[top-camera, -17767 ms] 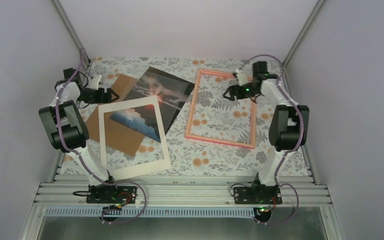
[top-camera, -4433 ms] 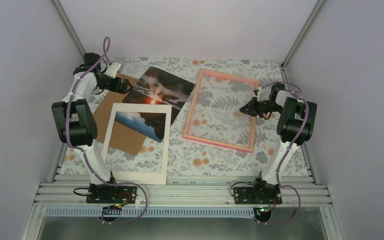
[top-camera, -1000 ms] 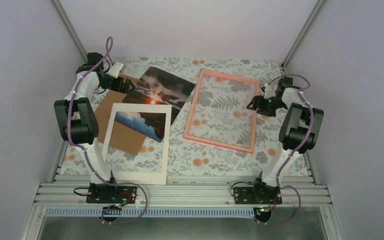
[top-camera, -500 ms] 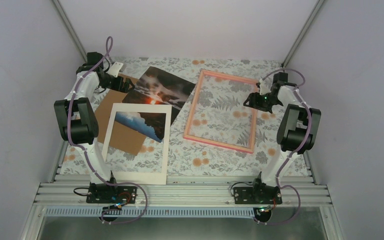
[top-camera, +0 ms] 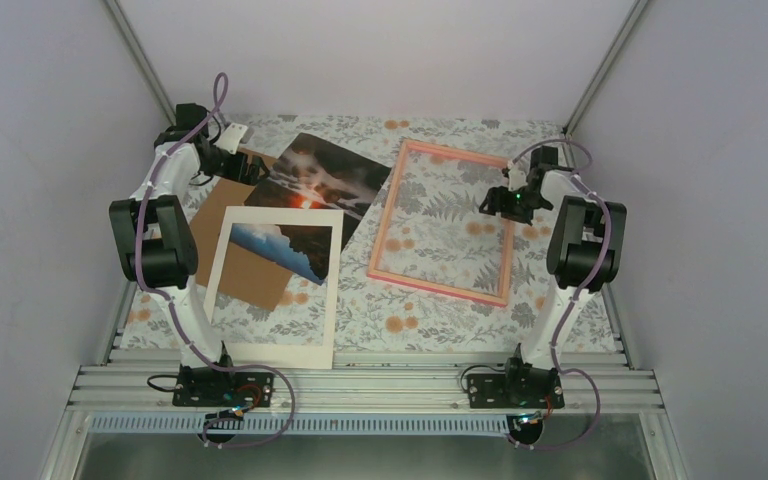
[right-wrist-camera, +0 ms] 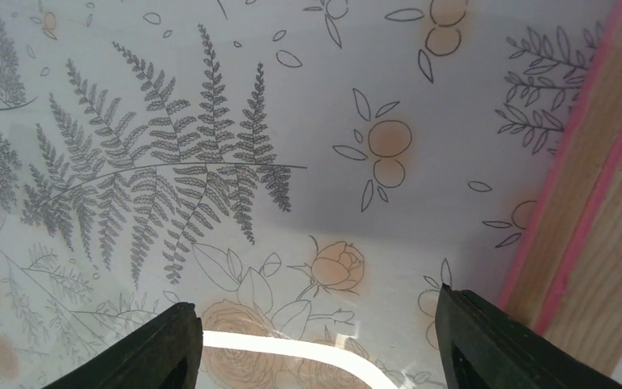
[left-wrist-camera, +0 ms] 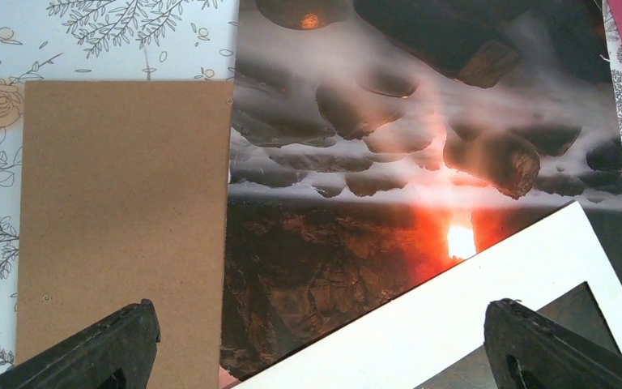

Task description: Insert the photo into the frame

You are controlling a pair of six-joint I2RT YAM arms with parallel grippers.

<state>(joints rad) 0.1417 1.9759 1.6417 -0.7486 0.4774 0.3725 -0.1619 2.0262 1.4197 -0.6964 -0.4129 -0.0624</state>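
The photo, a dark sunset print with a glowing sun, lies face up at the back left, its near end under the white mat. In the left wrist view the photo fills the middle. My left gripper hovers over its far left corner, open wide, holding nothing. The pink frame lies flat to the right with its clear pane showing the floral cloth. My right gripper is open over the pane just inside the frame's right rail, empty between the fingers.
A white card mat with a window lies at the near left, overlapping the photo and the brown board. The board lies left of the photo and the mat crosses its lower corner. Booth walls close in the left, right and back.
My right gripper has lowered and moved right over the pane to just inside the frame's right rail. The left arm and mat have moved; the photo has not.
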